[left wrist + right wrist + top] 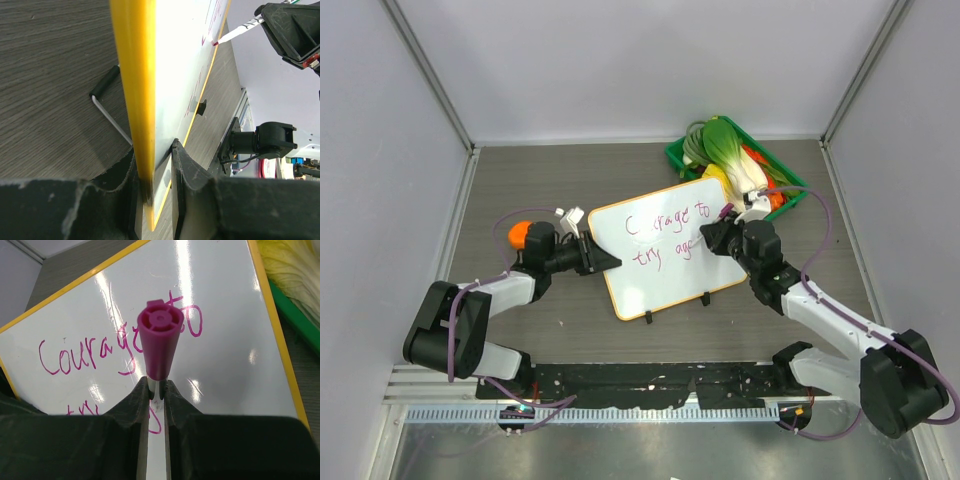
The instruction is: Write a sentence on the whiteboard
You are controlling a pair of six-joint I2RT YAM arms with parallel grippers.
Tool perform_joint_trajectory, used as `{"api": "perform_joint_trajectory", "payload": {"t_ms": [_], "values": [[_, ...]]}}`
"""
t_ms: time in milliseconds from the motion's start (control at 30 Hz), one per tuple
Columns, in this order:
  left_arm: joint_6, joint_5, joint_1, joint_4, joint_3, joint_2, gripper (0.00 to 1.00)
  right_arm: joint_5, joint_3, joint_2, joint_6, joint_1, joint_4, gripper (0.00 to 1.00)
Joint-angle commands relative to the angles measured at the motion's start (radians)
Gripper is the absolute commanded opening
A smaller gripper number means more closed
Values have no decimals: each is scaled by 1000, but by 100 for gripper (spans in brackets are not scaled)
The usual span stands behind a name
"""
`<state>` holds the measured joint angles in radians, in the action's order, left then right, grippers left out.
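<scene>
The whiteboard (660, 285) with its orange frame stands tilted in the middle of the table. My left gripper (610, 262) is shut on its left edge; in the left wrist view the fingers (182, 165) clamp the yellow-orange frame (134, 100). The sentence (665, 235) in purple-pink reads "Courage to" with "try ag" below, partly hidden by my right gripper (717, 238). That gripper (156, 385) is shut on a purple-pink marker (159, 340), whose tip (216, 43) touches the board at the second line. The words (90, 352) show in the right wrist view.
A green basket (682, 160) of vegetables stands behind the board at the back right. An orange object (519, 233) lies by my left wrist. Two black clips (647, 318) sit on the board's near edge. A black-tipped wire stand leg (107, 107) rests behind the board.
</scene>
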<state>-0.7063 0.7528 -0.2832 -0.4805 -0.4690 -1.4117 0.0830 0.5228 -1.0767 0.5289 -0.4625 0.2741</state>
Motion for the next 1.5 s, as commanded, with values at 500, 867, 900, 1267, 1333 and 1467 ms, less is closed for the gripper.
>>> {"api": "perform_joint_trajectory", "payload": {"t_ms": [500, 867, 900, 1267, 1333, 1467], "values": [[137, -194, -8, 137, 18, -36, 0, 95, 34, 9, -4, 2, -4, 1], [139, -194, -8, 137, 18, -36, 0, 84, 86, -31, 11, 2, 8, 1], [137, -193, -8, 137, 18, -38, 0, 86, 88, -32, 13, 2, 10, 1], [137, -193, -7, 137, 18, -38, 0, 74, 49, -19, -3, 2, -18, 1], [137, -191, -8, 137, 18, -39, 0, 69, 37, -11, -9, 1, -22, 0], [139, -191, -10, 137, 20, -39, 0, 69, 17, -3, -10, 2, -30, 1]]}}
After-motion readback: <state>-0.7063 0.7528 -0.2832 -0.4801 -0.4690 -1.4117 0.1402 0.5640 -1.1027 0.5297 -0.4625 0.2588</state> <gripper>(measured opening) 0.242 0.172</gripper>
